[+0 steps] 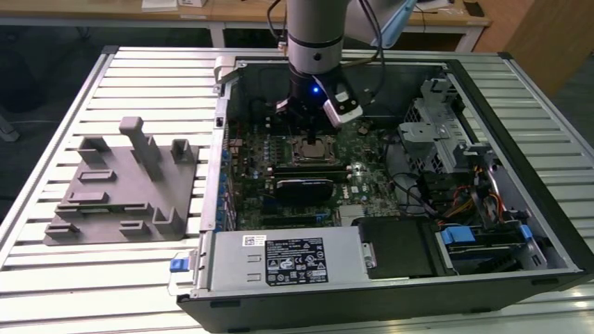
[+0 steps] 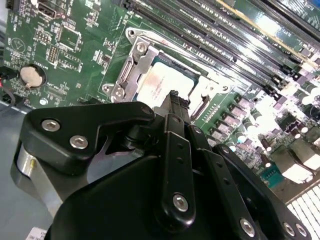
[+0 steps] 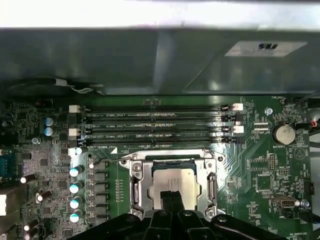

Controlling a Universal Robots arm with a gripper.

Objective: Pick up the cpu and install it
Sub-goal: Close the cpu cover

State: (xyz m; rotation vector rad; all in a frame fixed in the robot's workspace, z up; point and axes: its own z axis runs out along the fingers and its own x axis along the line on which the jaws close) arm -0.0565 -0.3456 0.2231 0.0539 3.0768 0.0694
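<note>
The cpu [image 3: 173,179], a flat square chip with a pale silver top, lies level inside the metal socket frame [image 3: 136,186] on the green motherboard. It also shows in the second wrist view [image 2: 156,86] and in the exterior view [image 1: 316,147]. My gripper [image 3: 172,197] hangs directly over it, its two black fingers pressed together with nothing between them. The tips sit just above or on the chip's near edge; I cannot tell whether they touch. In the second wrist view the gripper [image 2: 174,96] covers part of the chip.
Several memory slots [image 3: 155,125] run beside the socket, and a coin battery [image 3: 284,133] sits near it. The open computer case holds a black module [image 1: 302,186], a power supply [image 1: 278,257] and a drive cage [image 1: 436,132]. A grey fixture [image 1: 116,184] lies at the exterior view's left.
</note>
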